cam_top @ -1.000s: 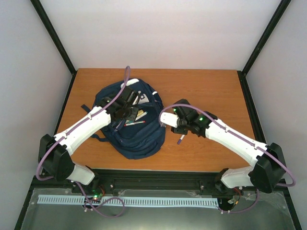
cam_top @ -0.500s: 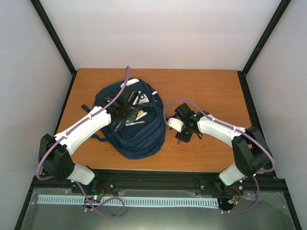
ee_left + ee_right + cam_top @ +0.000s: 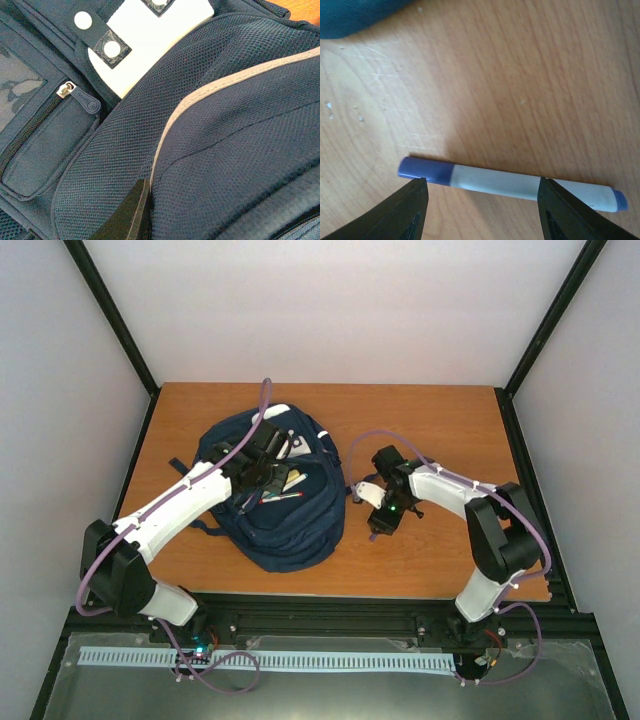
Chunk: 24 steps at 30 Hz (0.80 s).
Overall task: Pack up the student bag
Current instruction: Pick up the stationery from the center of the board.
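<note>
**Right jaws wider over the marker; left arm unchanged**

The right gripper (image 3: 481, 196) stands open, both fingers above a white marker (image 3: 510, 182) with purple ends, which lies flat on the wooden table (image 3: 440, 430); the jaws are wider than a second ago, and the arm has folded in and lowered from a longer reach. The left gripper (image 3: 262, 475) has not moved; its jaws are nearly together on the grey-trimmed edge of the student bag (image 3: 290, 525). The bag lies left of centre on the table, its mouth open, pens (image 3: 283, 497) inside, well apart from the marker.
</note>
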Motion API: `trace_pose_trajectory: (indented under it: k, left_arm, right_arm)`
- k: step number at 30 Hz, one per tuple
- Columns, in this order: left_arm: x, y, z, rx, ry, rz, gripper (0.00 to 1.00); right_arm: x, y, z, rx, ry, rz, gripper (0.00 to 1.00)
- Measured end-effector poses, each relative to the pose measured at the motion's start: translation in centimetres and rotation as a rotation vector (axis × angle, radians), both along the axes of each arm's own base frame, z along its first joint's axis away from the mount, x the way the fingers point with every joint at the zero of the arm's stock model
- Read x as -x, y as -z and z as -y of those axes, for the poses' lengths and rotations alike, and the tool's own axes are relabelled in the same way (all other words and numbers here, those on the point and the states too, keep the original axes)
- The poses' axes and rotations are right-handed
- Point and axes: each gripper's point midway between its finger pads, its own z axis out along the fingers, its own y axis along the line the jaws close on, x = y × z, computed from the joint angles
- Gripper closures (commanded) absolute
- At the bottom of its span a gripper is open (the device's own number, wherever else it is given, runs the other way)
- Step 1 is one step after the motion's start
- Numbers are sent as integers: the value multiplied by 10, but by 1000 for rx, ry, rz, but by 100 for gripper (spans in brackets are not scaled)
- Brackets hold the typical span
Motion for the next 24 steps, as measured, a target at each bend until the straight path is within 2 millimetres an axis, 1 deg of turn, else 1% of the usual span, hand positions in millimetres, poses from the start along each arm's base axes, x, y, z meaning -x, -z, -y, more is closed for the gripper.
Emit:
trace_pose_trajectory:
  k: [5,11,13,16,21,24]
  left_arm:
    - [0,0,0,1,0,-1,88]
    - [0,0,0,2,1,-1,88]
    - [0,0,1,3,2,-3,88]
    - [1,0,1,4,3,-3,88]
    - [1,0,1,6,4,-4,87]
    - [1,0,1,6,4,-5,87]
  right_arm:
    - [-6,3,8,-19,16,-33,37]
    - [1,3,8,-38,2,-68,34]
    - [8,6,10,-37,0,-90,34]
    - [24,12,16,-20,-1,-138,34]
    - [42,8,25,-2,8,-165,34]
    - [49,3,29,4,13,-175,34]
